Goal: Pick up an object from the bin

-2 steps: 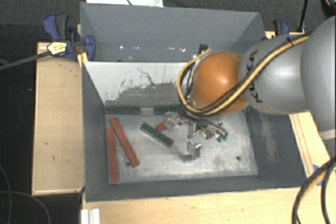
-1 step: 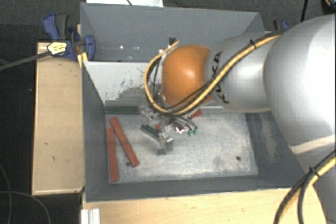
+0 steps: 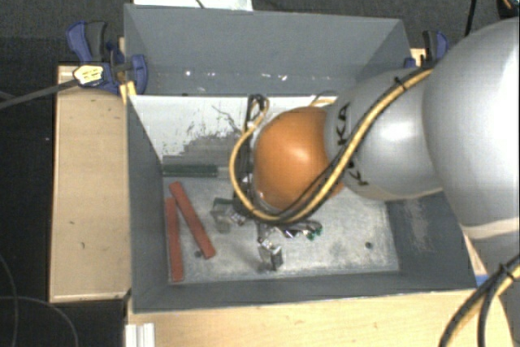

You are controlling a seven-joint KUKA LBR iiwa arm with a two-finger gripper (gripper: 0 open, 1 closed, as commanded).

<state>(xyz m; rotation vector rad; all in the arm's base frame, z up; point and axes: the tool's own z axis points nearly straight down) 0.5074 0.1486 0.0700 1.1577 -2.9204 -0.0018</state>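
claw (image 3: 271, 249) hangs low over the front middle of the grey metal bin (image 3: 268, 53), under the arm's round orange cover (image 3: 292, 158); whether it is wide or narrow i cannot tell, and nothing shows as held in it. from the left: two long reddish-brown sticks (image 3: 174, 244) lie side by side on the floor by the left wall, the right one slanted, both well apart from the claw. behind them lies a thin dark green rod (image 3: 191, 170). next, a small pale grey scrap (image 3: 222, 213), too small to name, sits near the claw's left side and looks like the closest loose thing. by my reading the pick is not yet made: settling on a thing, closing on it and lifting it all remain.
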